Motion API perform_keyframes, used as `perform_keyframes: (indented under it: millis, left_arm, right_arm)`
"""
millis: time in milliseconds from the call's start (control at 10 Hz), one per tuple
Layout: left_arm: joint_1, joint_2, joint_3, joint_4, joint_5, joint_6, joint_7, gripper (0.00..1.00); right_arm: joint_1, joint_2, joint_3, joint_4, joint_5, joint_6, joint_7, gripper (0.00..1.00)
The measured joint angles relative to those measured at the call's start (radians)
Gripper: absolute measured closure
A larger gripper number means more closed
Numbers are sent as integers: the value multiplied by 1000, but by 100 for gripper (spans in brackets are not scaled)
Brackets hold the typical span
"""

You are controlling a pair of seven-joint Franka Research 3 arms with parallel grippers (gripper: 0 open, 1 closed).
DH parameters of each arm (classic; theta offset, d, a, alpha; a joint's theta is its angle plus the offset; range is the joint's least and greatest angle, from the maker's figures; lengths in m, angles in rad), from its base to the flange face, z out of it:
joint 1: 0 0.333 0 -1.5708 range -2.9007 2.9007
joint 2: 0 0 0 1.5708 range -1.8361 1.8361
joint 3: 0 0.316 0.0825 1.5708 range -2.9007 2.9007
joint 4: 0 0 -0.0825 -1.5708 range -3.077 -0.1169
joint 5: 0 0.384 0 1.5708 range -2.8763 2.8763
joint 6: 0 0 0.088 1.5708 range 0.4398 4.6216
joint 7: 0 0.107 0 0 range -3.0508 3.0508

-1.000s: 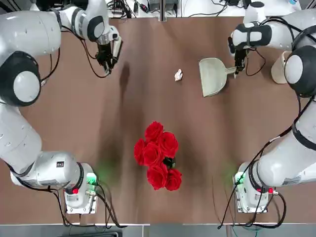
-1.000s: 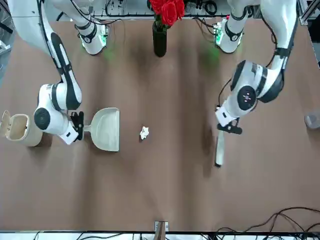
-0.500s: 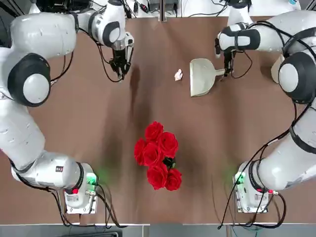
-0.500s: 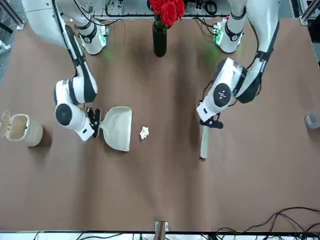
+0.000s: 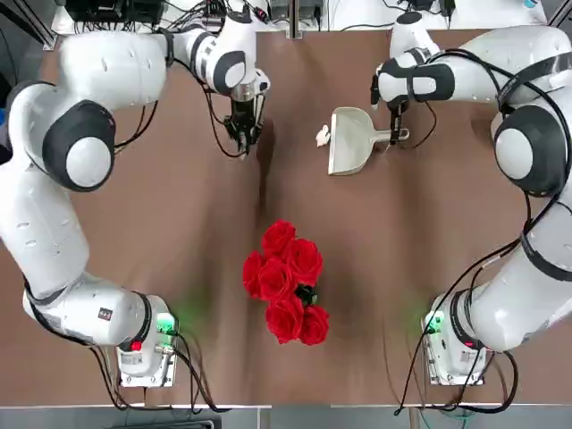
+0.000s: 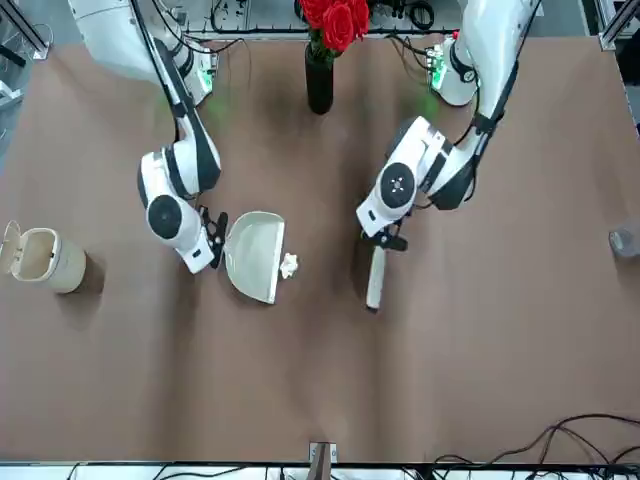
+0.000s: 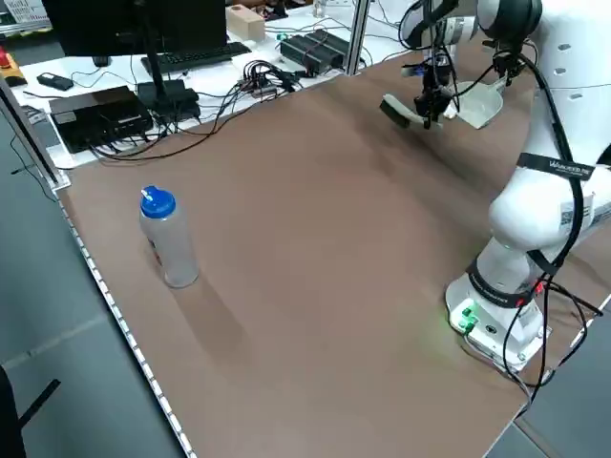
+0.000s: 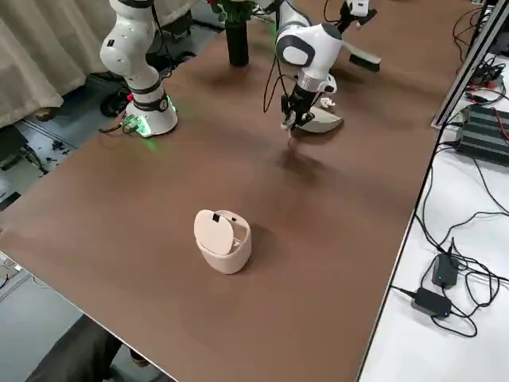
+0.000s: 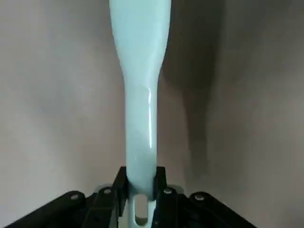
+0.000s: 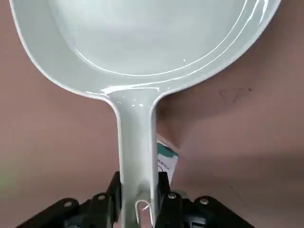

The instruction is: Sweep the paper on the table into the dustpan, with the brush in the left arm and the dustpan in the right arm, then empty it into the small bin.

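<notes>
"Front view, tabletop scene: where does the paper (image 6: 289,266) lie?"

"The crumpled white scrap lies on the brown table (image 6: 300,390), just beside the wide front edge of the dustpan (image 6: 255,257). Whether the two touch, I cannot tell."

"And who holds the dustpan?"

"The right gripper (image 6: 218,240), clenched on its short handle, out beyond the roses (image 6: 335,20) from the robot's side, with the pale scoop facing the paper."

"The left gripper (image 6: 385,238)?"

"It grasps the brush (image 6: 376,278) by its long white handle, fingers closed on either side. The brush hangs over the table on the robot's left of the paper, apart from it, bristle end toward the far side."

"Where is the small bin (image 6: 52,260)?"

"Upright on the robot's right side of the table, well apart from the dustpan. Its pale lid (image 6: 11,247) stands tilted up, exposing part of the opening."

"What else shares the tabletop?"

"The red roses stand in a dark vase (image 6: 319,80) between the two arms, nearer their bases. A clear bottle (image 7: 167,234) with a blue cap stands upright on the robot's left side. In the right side view, a person's dark-trousered leg (image 8: 79,350) shows beyond the table's edge."
</notes>
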Motion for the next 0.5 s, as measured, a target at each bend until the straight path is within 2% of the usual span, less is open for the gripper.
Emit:
perform_keyframes:
  millis: [200,500]
  left_arm:
    - [-70,52,0,67,-35,0,-49,73]
    - [-169,184,1,199,-48,4,-122,73]
  right_arm:
    - [25,0,0,0,0,-1,47,67]
    - [64,0,0,1,0,-1,111,67]
